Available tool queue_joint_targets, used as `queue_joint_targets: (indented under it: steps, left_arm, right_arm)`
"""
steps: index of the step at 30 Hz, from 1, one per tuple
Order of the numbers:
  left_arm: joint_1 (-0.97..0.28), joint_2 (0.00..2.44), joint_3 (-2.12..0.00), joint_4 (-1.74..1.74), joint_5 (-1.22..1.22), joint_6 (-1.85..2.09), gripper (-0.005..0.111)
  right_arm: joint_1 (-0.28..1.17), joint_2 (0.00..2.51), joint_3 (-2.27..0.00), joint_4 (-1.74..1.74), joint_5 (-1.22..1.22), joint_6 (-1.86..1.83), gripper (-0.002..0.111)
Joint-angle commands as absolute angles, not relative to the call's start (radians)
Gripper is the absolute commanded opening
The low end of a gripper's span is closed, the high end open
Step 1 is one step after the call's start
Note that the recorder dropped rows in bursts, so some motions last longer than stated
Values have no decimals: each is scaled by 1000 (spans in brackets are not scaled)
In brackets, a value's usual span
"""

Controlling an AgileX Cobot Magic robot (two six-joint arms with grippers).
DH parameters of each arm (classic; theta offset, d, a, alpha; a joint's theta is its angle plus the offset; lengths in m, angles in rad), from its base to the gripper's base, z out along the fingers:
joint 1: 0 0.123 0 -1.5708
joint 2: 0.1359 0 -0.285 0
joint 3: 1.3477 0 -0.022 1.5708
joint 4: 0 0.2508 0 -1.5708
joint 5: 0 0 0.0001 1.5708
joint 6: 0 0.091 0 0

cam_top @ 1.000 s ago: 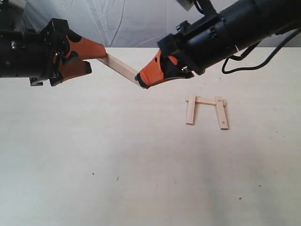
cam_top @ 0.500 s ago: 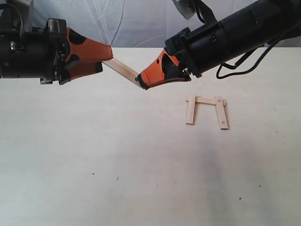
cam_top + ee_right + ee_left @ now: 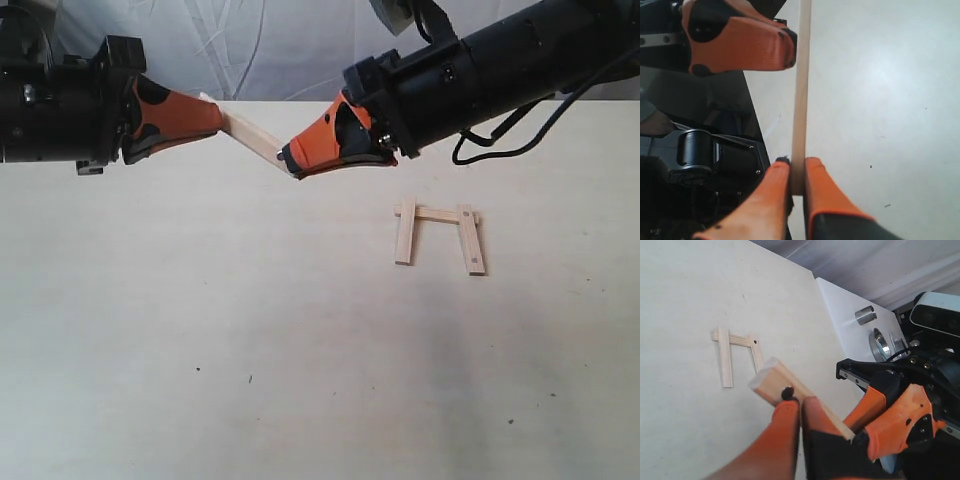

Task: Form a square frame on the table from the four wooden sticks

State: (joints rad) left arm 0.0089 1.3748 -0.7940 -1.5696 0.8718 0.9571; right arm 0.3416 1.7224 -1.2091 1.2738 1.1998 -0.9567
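Observation:
One wooden stick (image 3: 255, 140) hangs slanted in the air above the table (image 3: 300, 350). My right gripper (image 3: 290, 162) is shut on its lower end, and the right wrist view shows the stick (image 3: 802, 90) pinched between the orange fingers of that gripper (image 3: 797, 165). My left gripper (image 3: 218, 118) is shut at the stick's upper end. In the left wrist view the stick (image 3: 767, 382) crosses behind its closed tips (image 3: 801, 402), not between them. Three sticks lie as a U open toward the near edge: left (image 3: 405, 232), far (image 3: 437, 214), right (image 3: 470, 240).
A black cable (image 3: 500, 140) loops below the right arm over the table's far edge. A white draped cloth (image 3: 280, 50) hangs behind the table. A white ledge with a metal cylinder (image 3: 866, 315) borders the table. Tiny dark specks (image 3: 250, 379) dot the near surface.
The left jaws, open around the stick's upper end a second ago, have closed. Both grippers and the stick have shifted a little. The three sticks on the table have not moved.

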Motion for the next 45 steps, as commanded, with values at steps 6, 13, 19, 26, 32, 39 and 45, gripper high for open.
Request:
queue_joint_targets:
  steps: [6, 13, 19, 26, 32, 39, 45]
  left_arm:
    - [8, 1376, -796, -1579, 838, 946, 51]
    - [8, 1376, -796, -1655, 826, 973, 52]
    - [8, 1376, -796, -1701, 860, 1003, 51]
    - [8, 1376, -796, -1738, 870, 1006, 28]
    - [8, 1376, -796, -1744, 870, 1006, 1]
    - [8, 1376, -796, -1720, 857, 1006, 0]
    - [8, 1376, -796, -1655, 800, 1002, 0]
  right_arm:
    - [337, 1719, -1212, 1360, 1221, -977, -1]
    - [354, 1722, -1212, 1387, 1221, -980, -1]
    - [404, 1731, -1212, 1422, 1221, -1002, -1]
    - [418, 1760, -1212, 1433, 1221, -1004, -1]
    - [420, 1787, -1212, 1425, 1221, -1004, -1]
    - [420, 1797, -1212, 1443, 1221, -1002, 10]
    - [420, 1797, -1212, 1425, 1209, -1002, 72]
